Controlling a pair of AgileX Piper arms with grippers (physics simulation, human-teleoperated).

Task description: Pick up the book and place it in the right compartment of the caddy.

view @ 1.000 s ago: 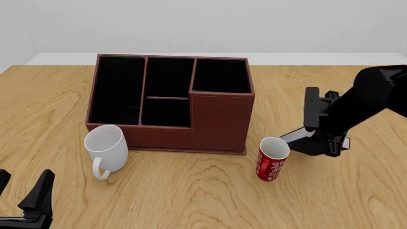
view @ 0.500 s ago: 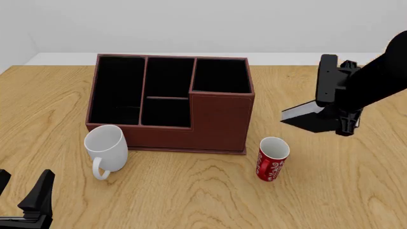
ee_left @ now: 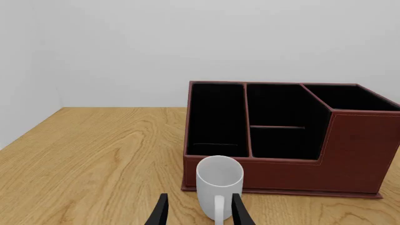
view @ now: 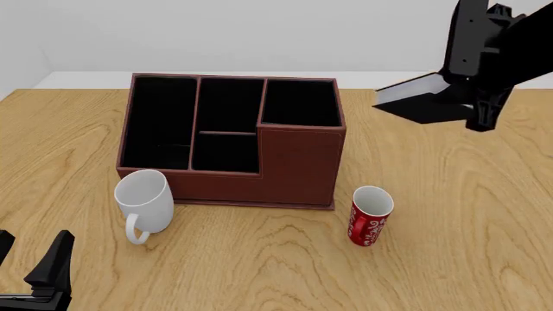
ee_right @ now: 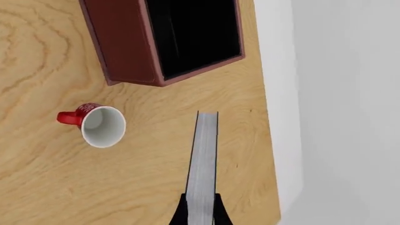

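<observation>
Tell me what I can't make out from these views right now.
- Right tool: only the fingertips show at the right wrist view's edge; the arm hides them in front view.
- Left tool: partly cut by the front view's edge.
- Book: cover title unreadable; only page edges show.
- Caddy floor: black, undiscernible.

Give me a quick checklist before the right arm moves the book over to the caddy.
1. Right claw shut on the book: ok.
2. Book lifted off the table: ok.
3. Book over the right compartment: not ok, it hangs off to the caddy's right.
4. Right compartment free of objects: ok.
5. Red mug out of the path: ok, it stands low on the table.
6. Left claw out of the way: ok.
</observation>
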